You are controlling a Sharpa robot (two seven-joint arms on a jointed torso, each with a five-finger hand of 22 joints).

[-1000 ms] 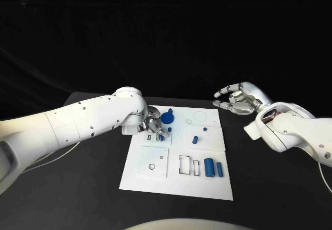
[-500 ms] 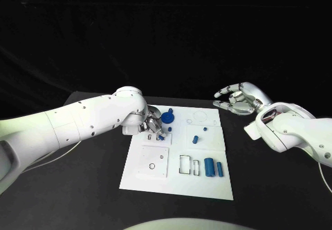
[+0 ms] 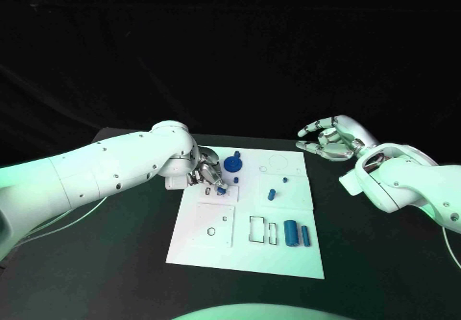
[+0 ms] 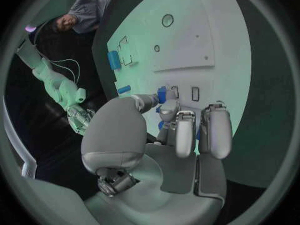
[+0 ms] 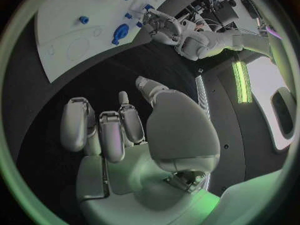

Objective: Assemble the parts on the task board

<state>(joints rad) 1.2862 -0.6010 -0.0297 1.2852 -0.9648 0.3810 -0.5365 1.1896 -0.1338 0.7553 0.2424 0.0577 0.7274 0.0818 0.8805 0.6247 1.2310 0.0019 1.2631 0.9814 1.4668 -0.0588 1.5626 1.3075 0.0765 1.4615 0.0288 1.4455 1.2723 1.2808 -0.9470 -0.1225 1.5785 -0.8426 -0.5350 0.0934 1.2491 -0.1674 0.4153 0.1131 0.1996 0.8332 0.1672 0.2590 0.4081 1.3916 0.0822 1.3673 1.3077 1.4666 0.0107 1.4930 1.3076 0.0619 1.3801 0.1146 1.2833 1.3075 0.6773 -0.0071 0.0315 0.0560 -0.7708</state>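
The left robot hand (image 3: 210, 175) is reaching over the far-left part of the white task board (image 3: 216, 250), its fingertips pinching a small blue part (image 4: 162, 94) just beside two small rectangular slots. The task board is lying flat in the middle of the black surface (image 3: 115, 267), carrying a blue gear-shaped part (image 3: 234, 162), a short blue peg (image 3: 271, 195) and two blue cylinders (image 3: 297, 235) lying side by side. No writing is showing on it. The pinched part's shape is being mostly hidden by the fingers. The right robot hand (image 3: 328, 141) is hovering beyond the board's far right corner, fingers loosely curled and apart, holding nothing.
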